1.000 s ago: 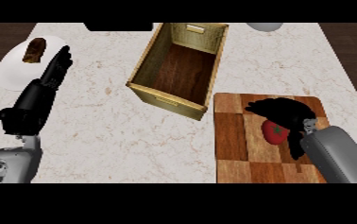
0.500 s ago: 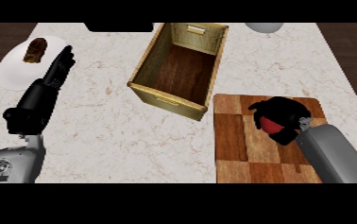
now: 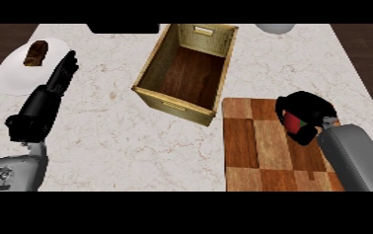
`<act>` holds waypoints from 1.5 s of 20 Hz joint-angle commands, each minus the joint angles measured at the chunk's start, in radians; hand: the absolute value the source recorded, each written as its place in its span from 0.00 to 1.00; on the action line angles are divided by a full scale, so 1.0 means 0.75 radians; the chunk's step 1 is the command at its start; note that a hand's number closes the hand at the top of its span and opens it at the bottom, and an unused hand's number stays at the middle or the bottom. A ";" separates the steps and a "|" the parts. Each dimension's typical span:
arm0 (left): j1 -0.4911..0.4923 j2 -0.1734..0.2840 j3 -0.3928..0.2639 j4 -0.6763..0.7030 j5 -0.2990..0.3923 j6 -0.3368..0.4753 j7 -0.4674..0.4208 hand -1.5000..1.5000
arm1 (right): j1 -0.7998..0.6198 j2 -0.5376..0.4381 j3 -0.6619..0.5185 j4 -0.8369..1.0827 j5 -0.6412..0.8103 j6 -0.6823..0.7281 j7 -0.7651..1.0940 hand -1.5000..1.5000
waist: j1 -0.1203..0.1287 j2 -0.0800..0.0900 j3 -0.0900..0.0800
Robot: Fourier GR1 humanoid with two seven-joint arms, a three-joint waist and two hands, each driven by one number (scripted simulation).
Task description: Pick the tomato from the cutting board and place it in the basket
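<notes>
My right robot hand [image 3: 306, 113] curls around the tomato [image 3: 294, 121] above the cutting board [image 3: 255, 149], beside the basket [image 3: 191, 70]; it looks soft and smooth-skinned, best cradled around its middle, while my left robot hand [image 3: 62, 75] rests open.

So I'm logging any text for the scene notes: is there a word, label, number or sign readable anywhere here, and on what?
None can be read.
The basket has a pale plate on its far inner wall and another on its near outer wall: both show no legible text.
Cutting board, tomato, right hand: no markings.
</notes>
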 commanded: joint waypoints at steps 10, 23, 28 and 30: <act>0.027 0.004 0.020 0.061 -0.006 -0.014 -0.054 0.50 | -0.100 0.041 -0.488 -0.168 -0.056 -0.280 0.690 1.00 | -0.014 0.007 0.004; -0.018 0.030 0.043 0.063 0.006 -0.038 -0.014 0.50 | -0.597 0.141 -0.751 -0.697 -0.598 -0.147 0.824 1.00 | -0.013 -0.001 0.003; -0.056 0.006 0.051 0.058 0.012 -0.024 -0.005 0.50 | -0.801 0.200 -0.686 -0.764 -0.699 -0.012 1.055 1.00 | -0.008 0.003 0.003; 0.005 -0.007 0.010 0.060 -0.021 -0.033 -0.050 0.50 | -0.947 0.243 -0.677 -0.692 -0.731 0.007 1.190 1.00 | 0.005 0.004 0.003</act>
